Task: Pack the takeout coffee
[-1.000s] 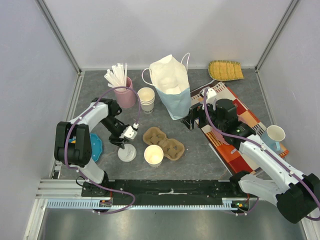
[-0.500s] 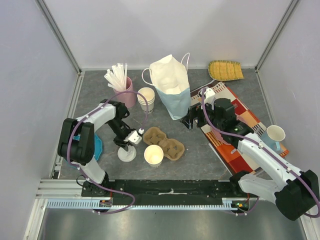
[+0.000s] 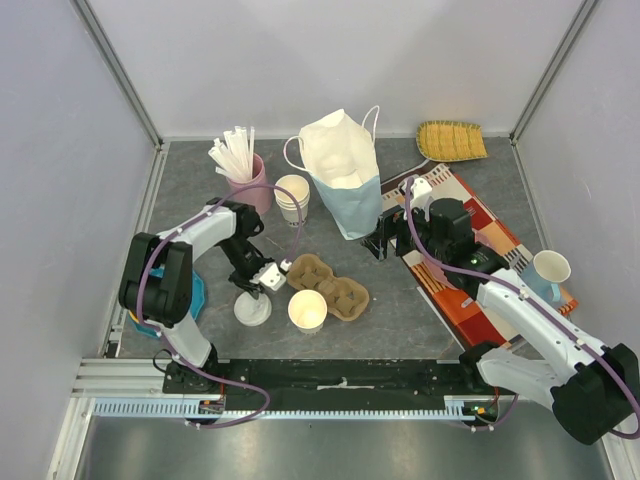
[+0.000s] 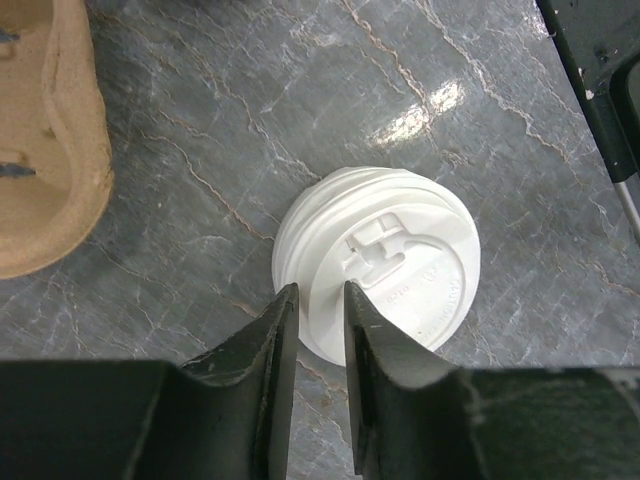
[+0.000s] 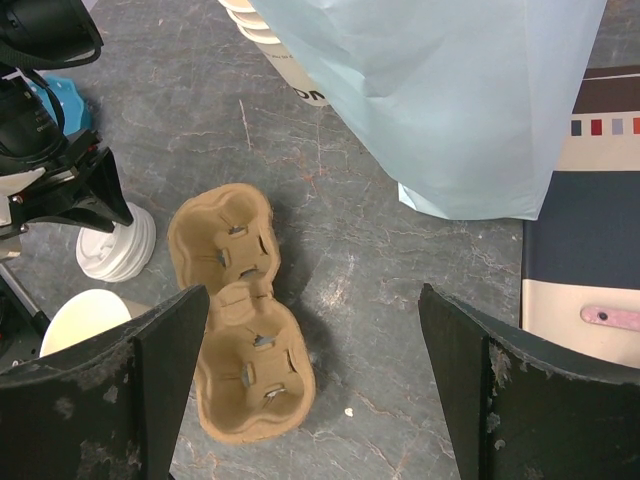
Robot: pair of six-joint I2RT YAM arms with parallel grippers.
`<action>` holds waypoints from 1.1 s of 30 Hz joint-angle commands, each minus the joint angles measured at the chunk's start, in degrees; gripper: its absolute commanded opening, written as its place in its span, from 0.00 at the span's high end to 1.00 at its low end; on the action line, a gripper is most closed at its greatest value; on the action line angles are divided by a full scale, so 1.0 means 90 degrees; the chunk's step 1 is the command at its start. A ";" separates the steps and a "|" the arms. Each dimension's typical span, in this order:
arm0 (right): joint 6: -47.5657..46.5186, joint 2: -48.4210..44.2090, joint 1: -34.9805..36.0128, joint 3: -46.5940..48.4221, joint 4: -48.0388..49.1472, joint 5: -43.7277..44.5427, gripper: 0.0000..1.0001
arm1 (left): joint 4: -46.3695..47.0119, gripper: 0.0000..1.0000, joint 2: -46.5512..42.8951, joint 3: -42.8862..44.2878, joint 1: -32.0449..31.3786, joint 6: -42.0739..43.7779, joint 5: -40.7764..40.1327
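Left wrist: end effector (image 4: 318, 300) hides near rim of white lid stack.

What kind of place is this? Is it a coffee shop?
Probably not a real shop. It looks like a pretend takeaway-coffee counter set up for robots to practise on. You can see a cardboard cup carrier, a paper bag with handles, and a stack of paper cups.

No legible txt. Embossed marks on white lid (image 4: 400, 270): too faint to read. Dark print on cup stack (image 5: 275, 45): cut off.
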 commanded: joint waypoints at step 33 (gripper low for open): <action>0.0014 -0.0025 0.0016 0.0060 0.0170 0.0010 0.05 | -0.0828 0.98 -0.0263 0.0619 -0.0194 -0.0031 0.0142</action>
